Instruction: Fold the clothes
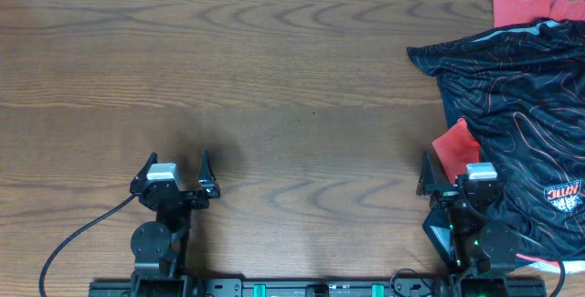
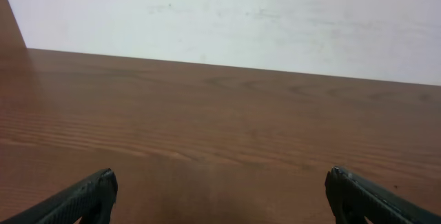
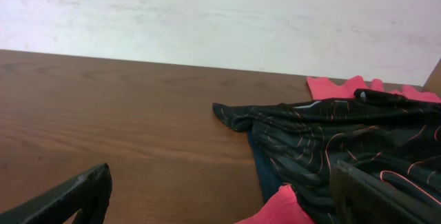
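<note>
- Left fingers [image 2: 83, 200] fill the bottom corners of their own wrist view, spread wide with nothing between them. Only bare wood lies ahead of them.
- Right fingers [image 3: 76, 196] stand just as wide and also hold nothing.
- A black jersey [image 1: 521, 87] lies crumpled ahead of the right fingers and off to their right, well apart from the left fingers. Its nearest folds run in beside the right-hand finger.
- A red shirt [image 1: 526, 5] pokes out beyond the jersey's far edge. Another red flap [image 1: 454, 143] shows just ahead of the right fingers, at the jersey's left edge.
- A dark blue cloth [image 3: 260, 163] peeks from under the jersey's left edge.
- The step in hand looks like a first reach, since no fold has been started.
- To do it well, pinch only the thin black cloth at an outer edge or sleeve, clear of the red and blue layers, or they will drag along.
- Draw it left onto the open wood between the two sets of fingers, then spread it flat before folding. Shiny fabric probably slips, so grip it deep.
- The counter [image 1: 274, 78] is dark brown wood grain, smooth and matte.
- A plain white wall [image 2: 275, 17] rises behind its far edge.
</note>
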